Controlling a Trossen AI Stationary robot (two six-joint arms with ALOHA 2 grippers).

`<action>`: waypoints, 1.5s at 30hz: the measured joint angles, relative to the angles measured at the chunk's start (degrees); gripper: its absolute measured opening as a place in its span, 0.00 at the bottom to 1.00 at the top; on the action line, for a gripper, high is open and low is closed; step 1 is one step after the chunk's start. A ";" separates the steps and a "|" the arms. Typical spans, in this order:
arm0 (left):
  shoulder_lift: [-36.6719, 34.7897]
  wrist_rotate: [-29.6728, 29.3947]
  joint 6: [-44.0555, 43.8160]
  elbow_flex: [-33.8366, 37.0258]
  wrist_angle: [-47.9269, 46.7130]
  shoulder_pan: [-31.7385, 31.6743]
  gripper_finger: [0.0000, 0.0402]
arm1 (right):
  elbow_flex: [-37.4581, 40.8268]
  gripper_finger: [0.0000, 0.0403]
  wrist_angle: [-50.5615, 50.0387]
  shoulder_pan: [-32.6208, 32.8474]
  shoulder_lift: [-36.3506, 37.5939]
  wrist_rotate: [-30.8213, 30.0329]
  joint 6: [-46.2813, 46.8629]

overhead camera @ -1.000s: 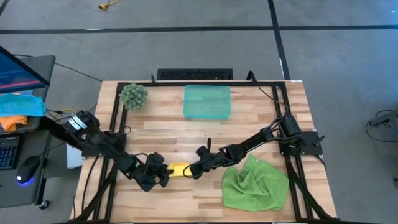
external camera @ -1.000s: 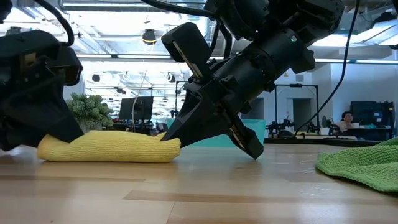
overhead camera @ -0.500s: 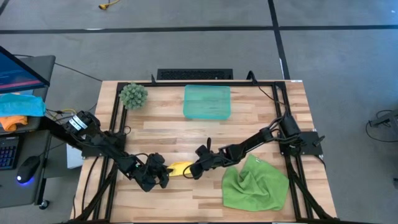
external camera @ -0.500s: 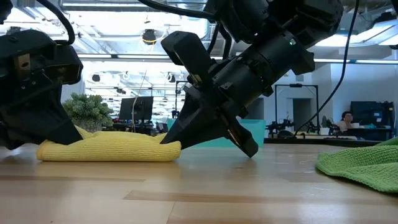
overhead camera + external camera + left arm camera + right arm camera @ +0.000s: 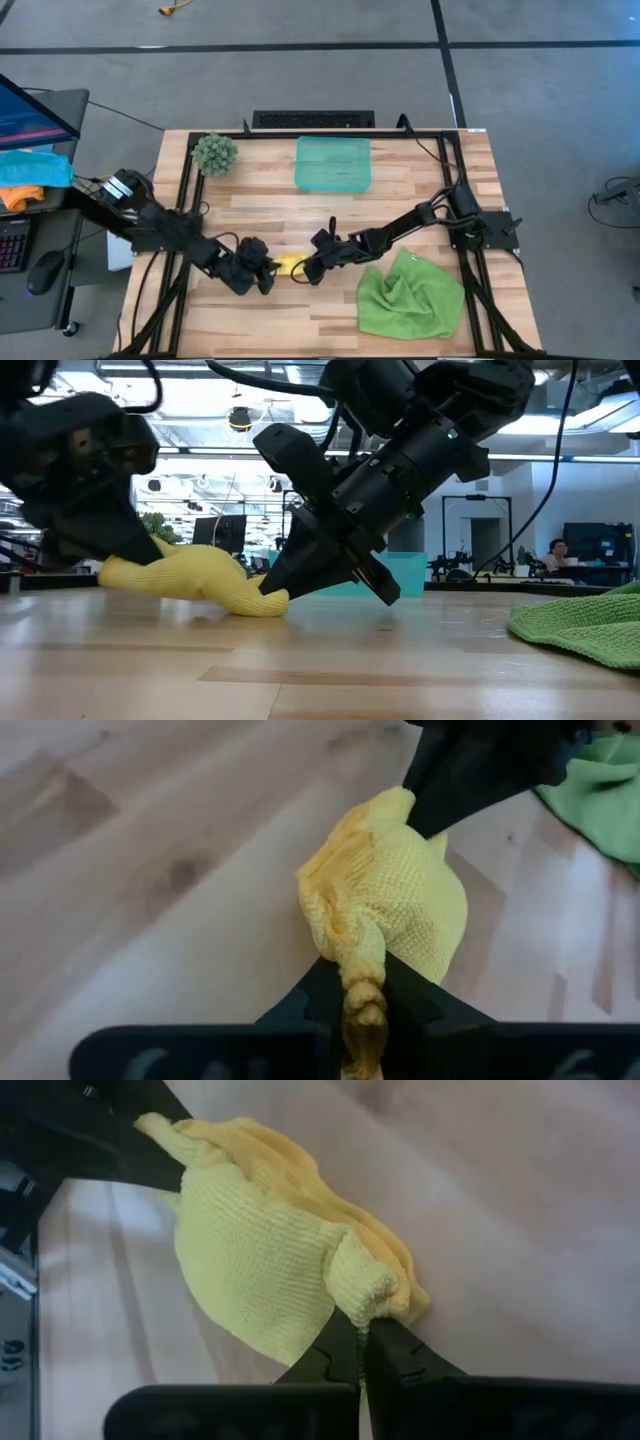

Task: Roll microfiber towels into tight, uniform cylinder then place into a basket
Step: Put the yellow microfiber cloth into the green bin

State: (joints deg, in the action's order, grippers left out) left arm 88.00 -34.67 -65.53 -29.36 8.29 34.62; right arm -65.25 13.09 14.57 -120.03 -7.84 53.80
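Basket [image 5: 333, 164]: translucent teal-green tray at the far middle of the table [image 5: 330, 325]; nothing shows inside it; in the low view only its wall [image 5: 408, 574] shows behind the right arm.
Yellow towel [image 5: 291, 264]: rolled into a short, lumpy cylinder, well apart from the basket on the near side, slightly toward the left arm; in the low view [image 5: 195, 574] it sags in the middle, one end raised off the wood and the other end low by the tabletop.
Yellow towel surface: ribbed knit, layered folds visible at each pinched end [image 5: 385, 910] [image 5: 265, 1255].
Left gripper [image 5: 268, 276]: fingers clamped together on one end of the yellow towel, on the side away from the basket; a twisted tail of cloth sits squeezed between them [image 5: 362, 1005].
Right gripper [image 5: 303, 272]: fingers pressed together on the opposite end of the yellow towel, a small nub of cloth caught at their tips [image 5: 362, 1342].
Green towel [image 5: 410, 296]: loosely crumpled, unrolled, flat on the table, farther from the basket than the yellow towel and toward the right arm's side; its edge shows in the low view [image 5: 585, 626].
Potted green plant [image 5: 215, 153]: just beside the basket toward the left arm, apart from it.
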 joint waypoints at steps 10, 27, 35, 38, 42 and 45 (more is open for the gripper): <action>-3.37 4.45 9.99 -0.04 -0.76 -9.28 0.05 | 0.00 0.03 -9.08 -3.96 6.20 -4.44 -6.83; -13.29 14.60 31.82 -0.67 1.08 -35.54 0.04 | -0.04 0.03 -12.93 -14.92 11.72 -3.95 -16.80; -12.91 24.26 39.63 -5.85 0.16 -47.43 0.04 | -0.04 0.03 -13.29 -21.30 12.13 -1.01 -19.92; -12.94 25.78 41.44 -8.00 -1.90 -50.86 0.04 | -0.17 0.03 -13.49 -23.41 13.53 -0.94 -21.31; -12.91 27.49 43.96 -10.29 -2.67 -54.56 0.04 | -0.13 0.03 -13.99 -26.15 15.84 0.27 -23.62; -12.91 28.46 45.86 -11.82 -2.79 -57.20 0.04 | -0.15 0.03 -14.25 -28.54 17.09 0.29 -25.38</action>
State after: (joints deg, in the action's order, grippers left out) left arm 75.09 -6.21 -19.67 -41.18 5.50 -22.58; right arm -65.41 -1.16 -13.96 -102.95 -7.55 28.41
